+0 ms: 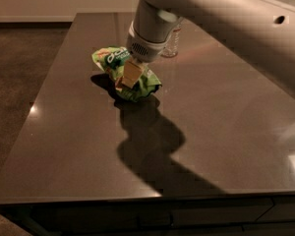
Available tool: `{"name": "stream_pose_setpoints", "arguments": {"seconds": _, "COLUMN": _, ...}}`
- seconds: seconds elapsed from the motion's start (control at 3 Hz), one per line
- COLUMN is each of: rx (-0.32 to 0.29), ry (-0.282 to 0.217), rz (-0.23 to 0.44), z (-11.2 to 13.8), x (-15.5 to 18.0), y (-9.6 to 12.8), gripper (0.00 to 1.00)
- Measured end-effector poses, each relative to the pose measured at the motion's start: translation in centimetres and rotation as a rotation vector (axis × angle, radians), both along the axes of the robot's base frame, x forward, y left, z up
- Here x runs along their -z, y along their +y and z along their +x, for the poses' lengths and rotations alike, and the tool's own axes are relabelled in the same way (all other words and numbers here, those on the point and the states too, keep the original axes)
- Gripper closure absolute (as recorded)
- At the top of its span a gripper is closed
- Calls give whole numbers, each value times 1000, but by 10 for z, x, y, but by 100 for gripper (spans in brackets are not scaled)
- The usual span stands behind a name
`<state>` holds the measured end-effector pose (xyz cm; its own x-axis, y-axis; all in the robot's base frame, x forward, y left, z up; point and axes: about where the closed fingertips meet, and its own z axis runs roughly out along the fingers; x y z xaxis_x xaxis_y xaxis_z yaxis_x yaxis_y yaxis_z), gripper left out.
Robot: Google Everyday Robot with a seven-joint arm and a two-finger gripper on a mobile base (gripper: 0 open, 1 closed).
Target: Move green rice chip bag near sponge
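The green rice chip bag point(110, 63) is crumpled on the dark table, left of centre toward the back. My gripper point(129, 76) comes down on the bag from above, with its tan fingers point(132, 73) pressed into the bag's middle, opening. The bag's right end point(148, 85) sticks out below the fingers. The sponge is not in view.
A clear plastic bottle point(171, 44) stands behind the arm, just right of the bag. The big pale arm point(226, 18) crosses the upper right. The dark tabletop point(78, 146) has its front edge near the bottom; the floor lies to the left.
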<state>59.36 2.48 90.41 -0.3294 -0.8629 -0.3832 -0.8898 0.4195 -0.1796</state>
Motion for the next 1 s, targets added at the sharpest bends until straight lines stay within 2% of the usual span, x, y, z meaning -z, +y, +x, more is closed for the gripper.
{"name": "stream_pose_setpoints", "arguments": {"seconds": 0.33, "rx": -10, "ry": -7, "rz": -5, "z": -3, "x": 3, "y": -5, "gripper": 13}}
{"name": "stream_pose_setpoints", "arguments": {"seconds": 0.67, "rx": -12, "ry": -7, "rz": -6, "z": -4, "x": 4, "y": -5, "gripper": 0}}
{"name": "stream_pose_setpoints", "arguments": {"seconds": 1.0, "rx": -12, "ry": -7, "rz": -6, "z": -4, "x": 4, "y": -5, "gripper": 0}}
